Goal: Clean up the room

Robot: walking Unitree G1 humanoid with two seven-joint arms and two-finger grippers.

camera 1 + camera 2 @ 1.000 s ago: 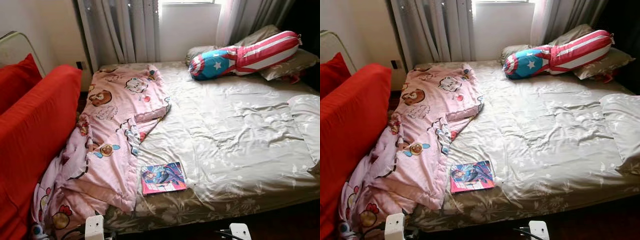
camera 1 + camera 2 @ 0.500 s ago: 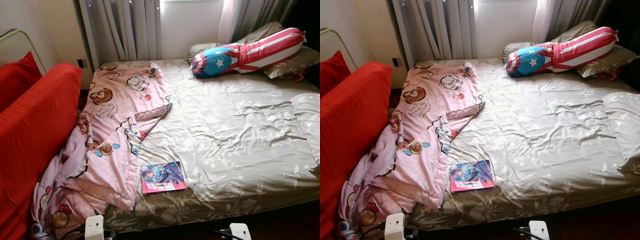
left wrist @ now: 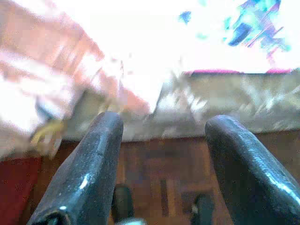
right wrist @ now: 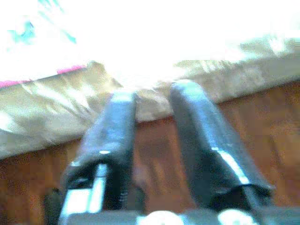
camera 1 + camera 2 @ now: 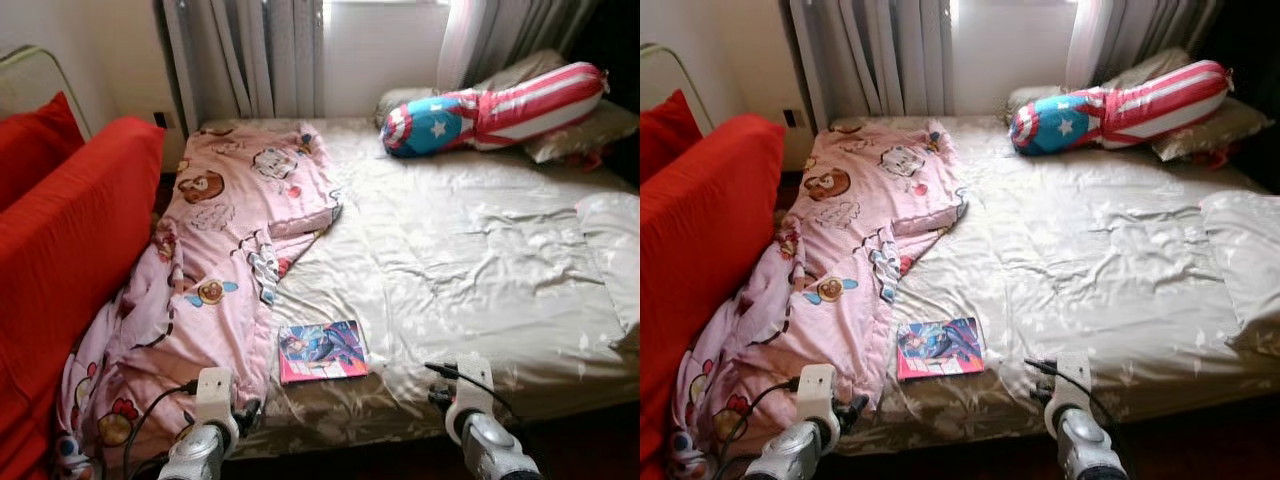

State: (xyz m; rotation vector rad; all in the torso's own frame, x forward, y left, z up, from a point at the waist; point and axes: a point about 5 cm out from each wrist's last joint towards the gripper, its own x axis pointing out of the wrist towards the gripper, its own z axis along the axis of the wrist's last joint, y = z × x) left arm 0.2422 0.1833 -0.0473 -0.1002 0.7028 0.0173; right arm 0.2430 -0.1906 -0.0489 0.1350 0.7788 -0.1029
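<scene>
Both arms now raised, left pincer point(image 3: 159, 164) spread; right pincer point(image 4: 154, 145) parted, book point(image 5: 322, 351) beside blanket point(image 5: 225, 260)

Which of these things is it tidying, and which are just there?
Likely for tidying: book, pink blanket, both hands, left and right, raised at the bed's edge.

Just there: bed, star pillow, red sofa, curtains.

curtains point(image 5: 250, 55): grey, hanging behind my bed
sofa point(image 5: 70, 250): bright red, along the left
floor point(image 3: 178, 173): dark wood
</scene>
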